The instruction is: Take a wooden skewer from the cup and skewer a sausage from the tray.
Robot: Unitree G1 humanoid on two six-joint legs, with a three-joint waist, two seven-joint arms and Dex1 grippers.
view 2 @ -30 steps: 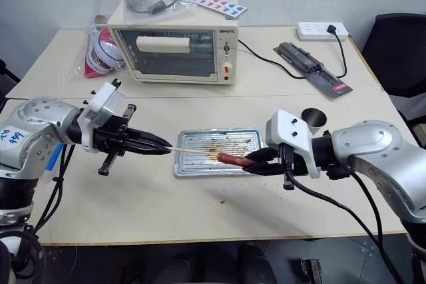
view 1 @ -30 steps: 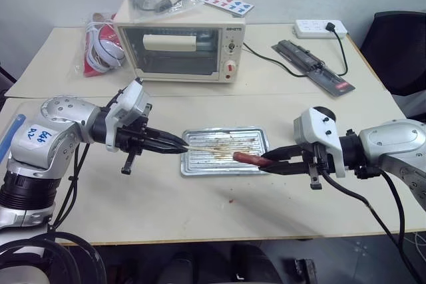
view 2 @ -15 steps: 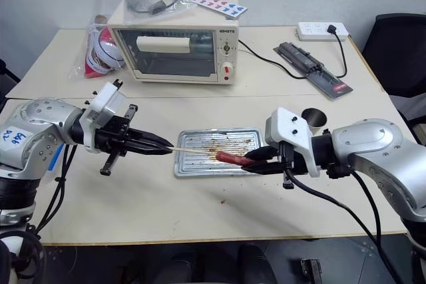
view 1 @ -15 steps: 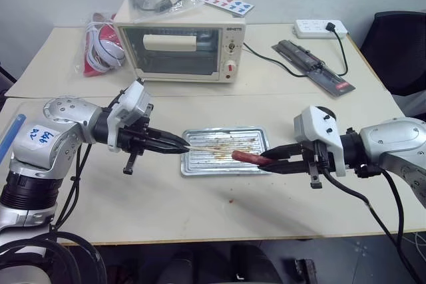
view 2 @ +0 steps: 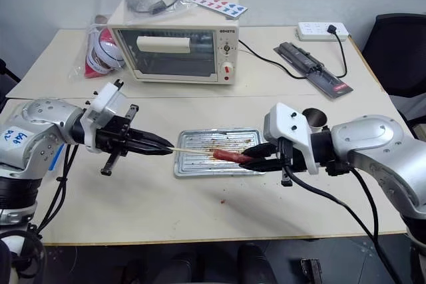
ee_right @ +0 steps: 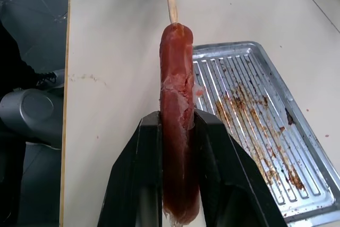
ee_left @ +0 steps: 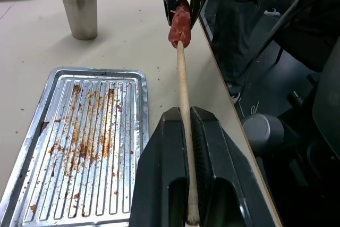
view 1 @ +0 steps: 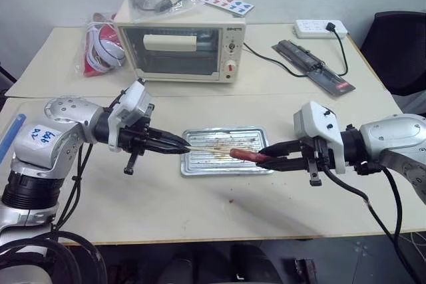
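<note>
My left gripper [view 1: 182, 143] is shut on the wooden skewer [view 1: 210, 150], which points level toward the right. My right gripper [view 1: 264, 155] is shut on the reddish-brown sausage [view 1: 242, 155] and holds it just above the tray [view 1: 200, 165]. The skewer's tip meets the sausage's near end; the left wrist view shows the skewer [ee_left: 183, 94] running straight to the sausage [ee_left: 179, 22]. How deep the tip sits I cannot tell. The ribbed tray carries brown grease stains. The metal cup [view 2: 314, 118] stands on the table behind my right arm.
A cream toaster oven [view 1: 178, 48] stands at the back of the table with a red and white bag [view 1: 100, 48] beside it. A power strip [view 1: 321, 28] and a flat black device [view 1: 313, 66] lie back right. A small red smear [view 1: 231, 199] marks the table near the front.
</note>
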